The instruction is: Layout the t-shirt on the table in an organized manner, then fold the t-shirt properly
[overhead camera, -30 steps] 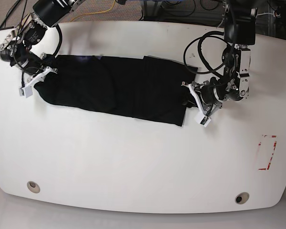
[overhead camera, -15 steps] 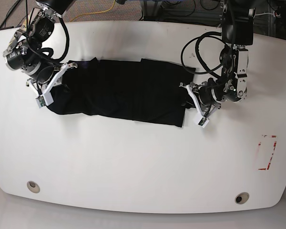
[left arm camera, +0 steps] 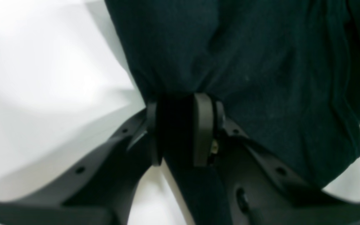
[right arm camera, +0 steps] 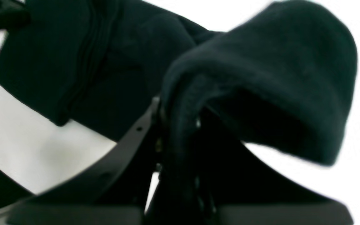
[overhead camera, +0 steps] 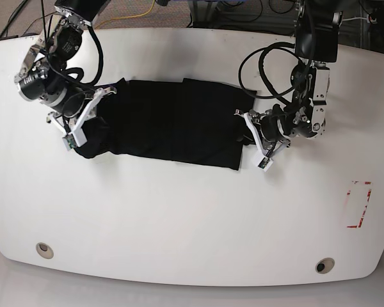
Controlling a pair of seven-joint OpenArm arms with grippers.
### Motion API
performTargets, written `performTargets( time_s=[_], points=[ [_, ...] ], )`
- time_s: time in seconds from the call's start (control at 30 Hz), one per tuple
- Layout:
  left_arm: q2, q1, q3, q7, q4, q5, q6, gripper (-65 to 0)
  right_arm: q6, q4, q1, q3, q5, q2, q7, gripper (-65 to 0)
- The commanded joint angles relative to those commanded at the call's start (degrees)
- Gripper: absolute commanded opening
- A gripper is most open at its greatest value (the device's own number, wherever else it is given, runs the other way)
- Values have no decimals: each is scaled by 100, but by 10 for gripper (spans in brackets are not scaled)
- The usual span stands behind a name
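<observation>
Both arms have drawn inward over the past second, bunching the black t-shirt (overhead camera: 169,125) into a shorter band across the upper middle of the white surface (overhead camera: 179,217). At the garment's 9 o'clock end, the right gripper (overhead camera: 77,131) has its fingers (right arm camera: 162,125) pinching a thick fold of cloth, which drapes over them in the right wrist view. At the 3 o'clock end, the left gripper (overhead camera: 253,144) has its fingers (left arm camera: 202,131) pressed together on a gathered edge of the fabric, seen clearly in the left wrist view. A red tape rectangle (overhead camera: 358,204) lies well apart toward 4 o'clock, and two metal grommet holes (overhead camera: 45,249) sit near the surface's 6 o'clock edge.
</observation>
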Motion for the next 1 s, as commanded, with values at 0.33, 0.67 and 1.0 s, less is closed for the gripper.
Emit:
performTargets(
  time_s=[0.33, 0.67, 1.0],
  points=[
    [79, 0, -18, 0, -26, 26, 0, -515, 0, 18, 0, -774, -615, -448, 334, -650],
    [79, 0, -9, 0, -35, 18, 0, -515, 0, 18, 44, -1301, -870, -1029, 378, -650],
    [167, 0, 0, 0, -35, 44, 0, -515, 0, 0, 53, -1952, -1178, -1344, 686, -650]
  ],
)
